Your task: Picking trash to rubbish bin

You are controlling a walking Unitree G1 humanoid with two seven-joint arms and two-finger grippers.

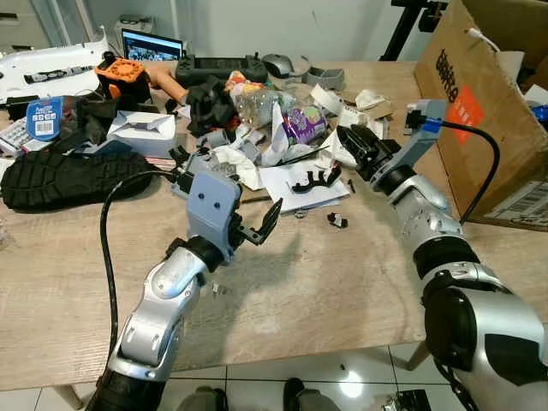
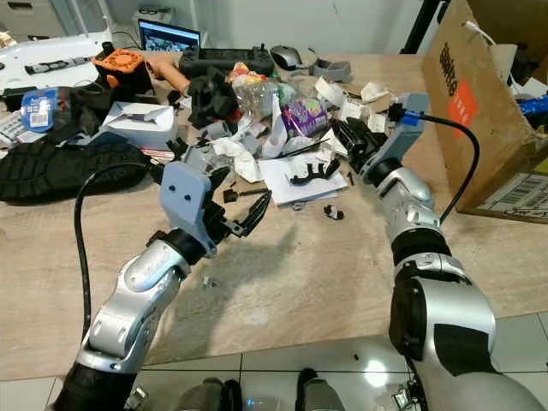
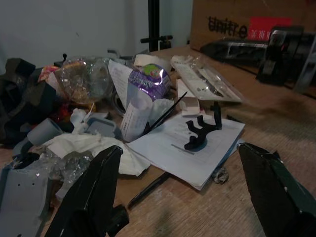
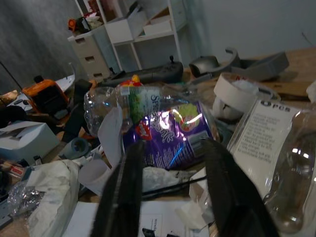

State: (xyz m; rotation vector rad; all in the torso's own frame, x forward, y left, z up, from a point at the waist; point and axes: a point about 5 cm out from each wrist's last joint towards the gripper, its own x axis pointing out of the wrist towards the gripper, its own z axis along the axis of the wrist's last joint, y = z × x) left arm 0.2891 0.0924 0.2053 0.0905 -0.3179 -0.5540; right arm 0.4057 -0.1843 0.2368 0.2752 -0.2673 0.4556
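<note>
Trash heap sits at 12 o'clock on the wooden tabletop (image 1: 325, 282): shiny purple foil snack wrapper (image 1: 303, 122), crushed clear plastic bottle (image 1: 255, 104), crumpled white tissue (image 1: 233, 159). Right tool (image 1: 358, 147), fingers spread, aims at the wrapper, apparently lining up a grasp. Left tool (image 1: 257, 229) hovers spread at 11 o'clock. Brown cardboard box (image 1: 484, 94) at 2 o'clock, probably the bin.

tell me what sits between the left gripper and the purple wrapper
In the left wrist view, a white sheet with a black clip lies between left gripper and purple wrapper.
</note>
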